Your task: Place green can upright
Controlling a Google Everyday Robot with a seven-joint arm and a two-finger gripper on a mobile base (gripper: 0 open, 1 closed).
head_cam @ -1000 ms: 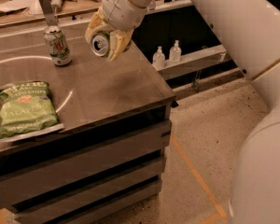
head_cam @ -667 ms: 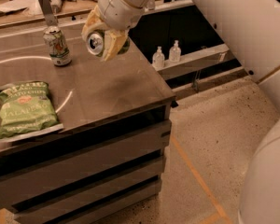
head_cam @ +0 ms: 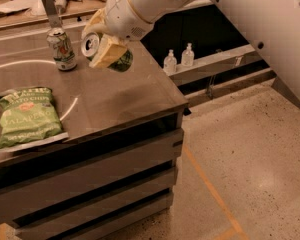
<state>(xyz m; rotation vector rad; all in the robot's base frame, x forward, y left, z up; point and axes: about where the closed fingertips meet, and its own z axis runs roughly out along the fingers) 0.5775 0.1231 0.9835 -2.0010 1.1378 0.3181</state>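
Note:
My gripper [head_cam: 104,45] is shut on the green can [head_cam: 121,61], held above the back right part of the metal counter [head_cam: 115,96]. The can lies tilted on its side in the grip: its silver top [head_cam: 90,44] faces left and its green body points down to the right. The cream-coloured fingers [head_cam: 107,51] wrap around its middle and hide most of the side. The can hangs clear of the counter top.
A whitish can with a green-and-red label [head_cam: 61,48] stands upright just left of the gripper. A flat green chip bag [head_cam: 26,116] lies at the front left. The counter's right edge is near. Two small bottles [head_cam: 179,59] stand on a shelf behind.
The gripper with the green can has moved left, closer to the whitish can. The can stays tilted on its side in the grip.

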